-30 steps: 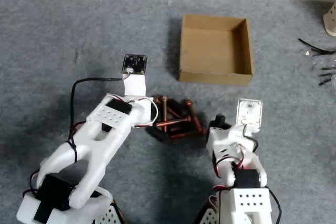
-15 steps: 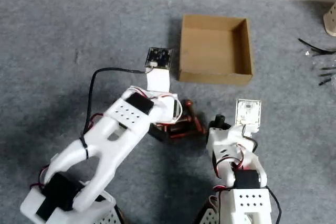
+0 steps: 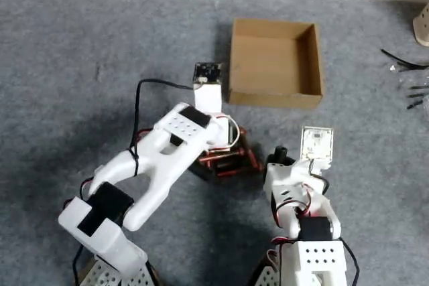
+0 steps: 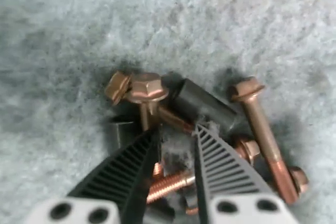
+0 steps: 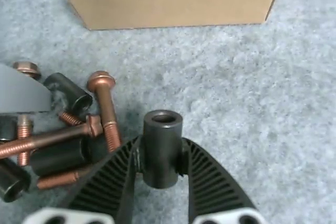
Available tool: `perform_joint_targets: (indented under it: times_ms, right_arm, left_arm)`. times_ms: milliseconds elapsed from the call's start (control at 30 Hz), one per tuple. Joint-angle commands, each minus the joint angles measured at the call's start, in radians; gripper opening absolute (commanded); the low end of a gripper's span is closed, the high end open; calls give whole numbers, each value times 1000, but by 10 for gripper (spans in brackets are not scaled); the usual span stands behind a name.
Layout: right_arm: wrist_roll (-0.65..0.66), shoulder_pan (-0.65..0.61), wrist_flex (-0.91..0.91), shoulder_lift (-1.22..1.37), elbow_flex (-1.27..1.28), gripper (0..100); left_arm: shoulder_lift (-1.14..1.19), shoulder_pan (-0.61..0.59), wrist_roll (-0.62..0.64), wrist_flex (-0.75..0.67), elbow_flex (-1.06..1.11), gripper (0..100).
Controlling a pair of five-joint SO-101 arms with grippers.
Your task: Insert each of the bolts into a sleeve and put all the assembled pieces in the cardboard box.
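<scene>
Lately advanced, left end effector [image 4: 177, 129] over bolts [image 4: 262, 124]

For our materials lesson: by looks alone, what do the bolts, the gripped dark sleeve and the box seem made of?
The bolts look like copper-plated metal: shiny reddish-brown, threaded. The sleeve is probably blackened steel: matte dark, smooth-walled. The box is plain brown cardboard, with a frayed edge.

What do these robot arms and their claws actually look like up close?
The left arm and right arm are white plastic shells with black motor blocks and thin black and red cables. The left gripper and right gripper have black, ribbed, wedge-shaped fingers.
</scene>
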Motion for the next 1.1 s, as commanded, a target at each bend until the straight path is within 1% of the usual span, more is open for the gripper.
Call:
perform_joint_targets:
  times_ms: [0,200,367,467,600,800,1067]
  right_arm:
    - [14,13,-27,-13,-8,5]
    - [14,13,-27,-13,-7,5]
    - [14,13,-28,-13,-7,5]
    - [14,13,-28,-13,-7,5]
    - [14,13,-28,-13,-7,5]
    - [15,13,-28,-13,-7,5]
    - [17,13,-28,-13,-7,5]
  left_arm:
    - [-1,-33,5,17,-24,104]
    - [-21,-39,5,81,-42,104]
    - [-85,-50,2,135,-41,107]
    - [-84,-50,-2,137,-39,108]
    - [-13,-50,-46,137,-45,108]
    - [71,-41,-46,115,-88,108]
    - [99,-42,-48,115,-107,107]
